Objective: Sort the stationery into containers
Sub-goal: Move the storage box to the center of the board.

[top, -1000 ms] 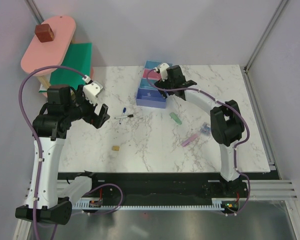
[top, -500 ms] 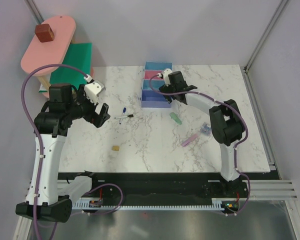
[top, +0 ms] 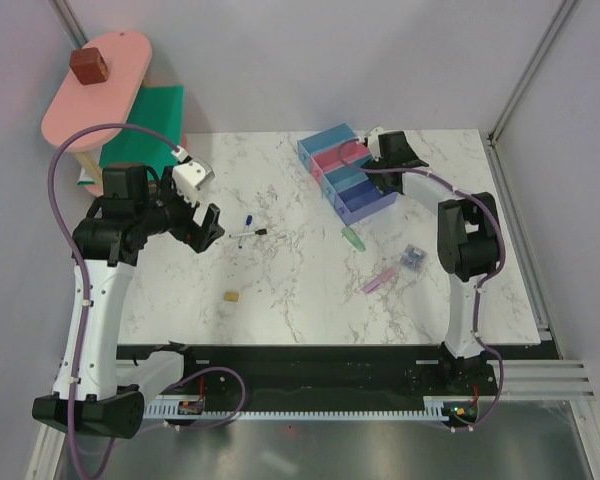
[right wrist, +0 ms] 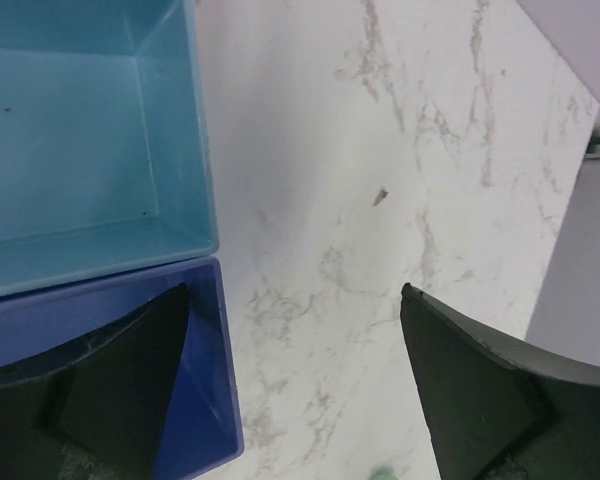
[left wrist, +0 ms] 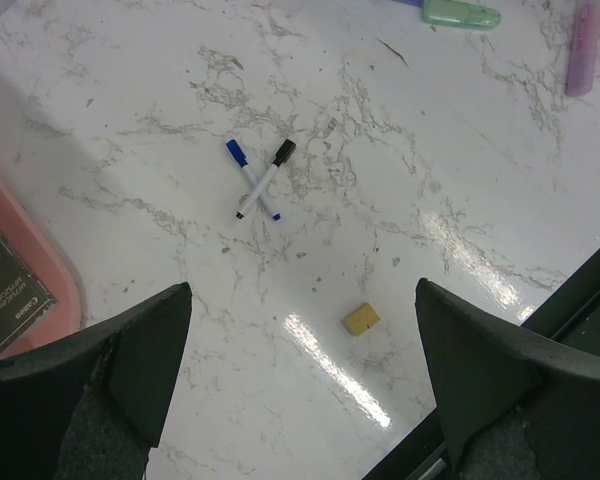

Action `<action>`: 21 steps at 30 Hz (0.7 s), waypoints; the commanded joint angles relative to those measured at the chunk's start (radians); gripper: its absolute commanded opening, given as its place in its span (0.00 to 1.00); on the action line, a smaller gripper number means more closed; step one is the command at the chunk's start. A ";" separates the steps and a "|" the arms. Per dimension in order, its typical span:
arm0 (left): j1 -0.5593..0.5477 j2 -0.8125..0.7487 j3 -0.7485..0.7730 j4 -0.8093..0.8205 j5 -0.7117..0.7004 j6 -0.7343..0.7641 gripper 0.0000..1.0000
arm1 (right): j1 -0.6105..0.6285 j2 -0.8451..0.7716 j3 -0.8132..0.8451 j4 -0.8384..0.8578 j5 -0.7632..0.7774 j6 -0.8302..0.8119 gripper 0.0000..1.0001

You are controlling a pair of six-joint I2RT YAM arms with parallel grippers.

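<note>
The containers (top: 352, 174) are a diagonal row of four joined bins at the back: blue, pink, light blue (right wrist: 80, 140) and purple-blue (right wrist: 110, 360). My right gripper (top: 378, 152) hangs open at their right side. In its wrist view the right gripper (right wrist: 295, 300) has one finger over the purple-blue bin and that bin's wall between the fingers. The stationery lies loose: two crossed markers (left wrist: 260, 180), a tan block (left wrist: 361, 319), a mint-green piece (top: 352, 238), a pink-lilac bar (top: 380, 280) and a purple-blue bundle (top: 412, 257). My left gripper (left wrist: 302, 330) hovers open and empty over the table left of the markers.
A pink-and-green tiered shelf (top: 95, 95) with a brown cube (top: 88, 65) on top stands at the back left; its pink edge (left wrist: 20, 290) shows beside my left fingers. The table's dark front edge (left wrist: 580, 290) runs close to the tan block.
The row of bins has swung from nearly straight to diagonal and shifted right, along with my right gripper, which moved right and back. The left arm has hardly moved.
</note>
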 commanded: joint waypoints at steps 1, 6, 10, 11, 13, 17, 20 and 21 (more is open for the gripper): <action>-0.005 0.001 0.001 0.039 0.034 0.013 1.00 | -0.032 0.054 0.115 -0.009 0.050 -0.105 0.94; -0.005 -0.007 -0.017 0.040 0.031 0.016 1.00 | -0.032 -0.024 0.173 -0.149 -0.131 -0.105 0.94; -0.005 -0.001 -0.030 0.042 0.044 0.010 1.00 | -0.023 -0.079 0.238 -0.252 -0.203 -0.096 0.95; -0.005 0.002 -0.028 0.043 0.049 0.010 1.00 | -0.021 -0.084 0.259 -0.287 -0.217 -0.088 0.94; -0.006 0.004 -0.025 0.051 0.057 0.003 1.00 | -0.021 -0.080 0.321 -0.314 -0.260 -0.045 0.95; -0.009 0.010 -0.031 0.062 0.058 -0.004 1.00 | 0.011 0.001 0.426 -0.315 -0.278 0.025 0.94; -0.009 0.010 -0.036 0.063 0.047 0.001 1.00 | 0.054 0.092 0.500 -0.284 -0.245 0.065 0.94; -0.009 0.008 -0.036 0.065 0.043 0.003 1.00 | 0.070 0.118 0.521 -0.278 -0.239 0.079 0.94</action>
